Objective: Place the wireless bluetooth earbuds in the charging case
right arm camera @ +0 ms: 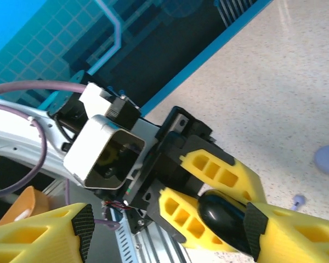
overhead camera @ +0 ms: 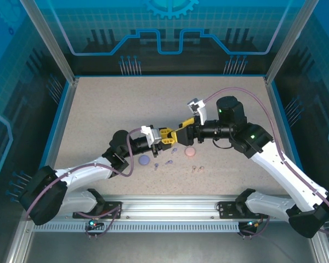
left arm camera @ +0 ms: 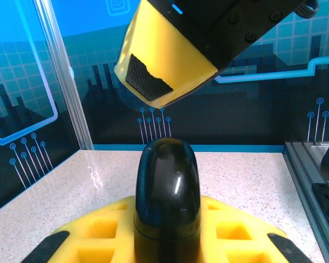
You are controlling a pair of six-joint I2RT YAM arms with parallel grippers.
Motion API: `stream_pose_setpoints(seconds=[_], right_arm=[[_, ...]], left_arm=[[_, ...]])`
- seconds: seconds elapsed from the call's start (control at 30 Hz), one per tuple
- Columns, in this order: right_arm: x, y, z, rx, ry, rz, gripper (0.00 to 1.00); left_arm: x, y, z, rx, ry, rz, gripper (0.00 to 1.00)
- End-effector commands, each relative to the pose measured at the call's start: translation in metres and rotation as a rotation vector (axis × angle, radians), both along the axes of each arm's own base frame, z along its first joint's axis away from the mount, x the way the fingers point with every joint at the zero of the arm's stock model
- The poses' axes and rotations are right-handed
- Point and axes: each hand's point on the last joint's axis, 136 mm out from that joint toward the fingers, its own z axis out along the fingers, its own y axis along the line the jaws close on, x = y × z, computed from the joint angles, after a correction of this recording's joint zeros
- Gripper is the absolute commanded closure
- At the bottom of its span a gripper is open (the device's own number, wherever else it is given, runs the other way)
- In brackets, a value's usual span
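Case-opening stage, probably: left fingers [left arm camera: 98,230] gripped glossy black oval case [left arm camera: 167,192]; right fingers [left arm camera: 170,71] stood open near it; lid lift due next.

Boxed in on three sides by translucent blue panels [overhead camera: 219,22] printed with a pale grid, circuit traces and a gear motif, and framed by slanting aluminium posts [overhead camera: 48,38]. Floored with a speckled beige counter [overhead camera: 98,115], edged at the back and sides by a thin blue strip [overhead camera: 170,75] and closed along the near edge by a ribbed metal rail [overhead camera: 170,211]. Lit brightly and evenly, with faint glare on the counter beside the left post.
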Motion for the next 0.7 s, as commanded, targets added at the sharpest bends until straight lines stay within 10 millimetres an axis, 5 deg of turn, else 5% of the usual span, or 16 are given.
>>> stream_pose_setpoints(seconds=[0.0,0.13,0.37,0.67], right_arm=[[0.009,-0.023,-0.017,-0.138,-0.020,-0.120,0.24],[0.026,-0.058,-0.033,-0.263,-0.041,-0.306,0.23],[0.047,-0.117,-0.061,-0.357,-0.009,-0.623,0.18],[0.053,-0.129,-0.076,-0.316,0.017,-0.687,0.07]], left_arm=[[0.003,-0.003,0.011,-0.034,0.004,0.003,0.96],[0.012,-0.004,-0.002,-0.028,0.118,0.026,0.95],[0.037,-0.010,-0.064,0.085,0.507,0.121,0.93],[0.071,-0.043,-0.147,0.326,1.007,0.143,0.94]])
